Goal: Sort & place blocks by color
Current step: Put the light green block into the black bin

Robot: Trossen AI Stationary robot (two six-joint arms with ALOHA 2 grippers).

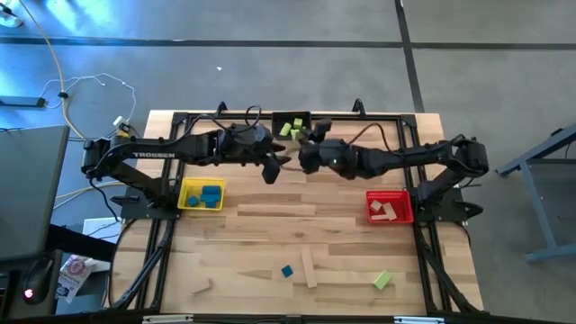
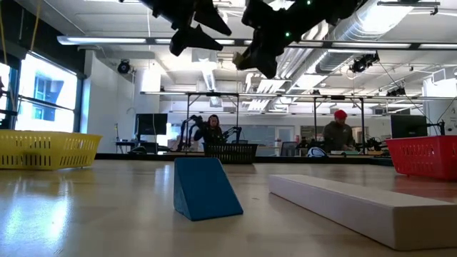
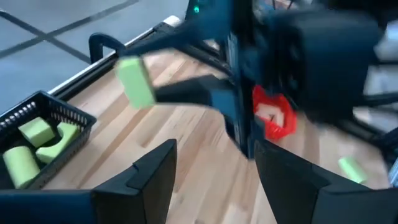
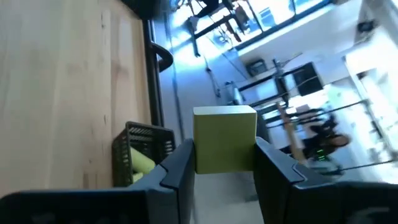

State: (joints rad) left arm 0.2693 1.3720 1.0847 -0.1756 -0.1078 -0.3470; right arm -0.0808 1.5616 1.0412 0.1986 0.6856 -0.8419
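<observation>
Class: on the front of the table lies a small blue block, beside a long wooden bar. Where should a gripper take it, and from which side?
Grip the blue block from straight above, probably across its two flat parallel faces: the low view shows it as a wedge, so its sloped faces might slip.

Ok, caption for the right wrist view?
Right gripper holds a lime green block near the black bin.

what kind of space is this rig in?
Likely a shared robotics lab or workshop: exposed ceiling ducts, people at benches with monitors and other arm rigs behind, and a bare concrete floor.
</observation>
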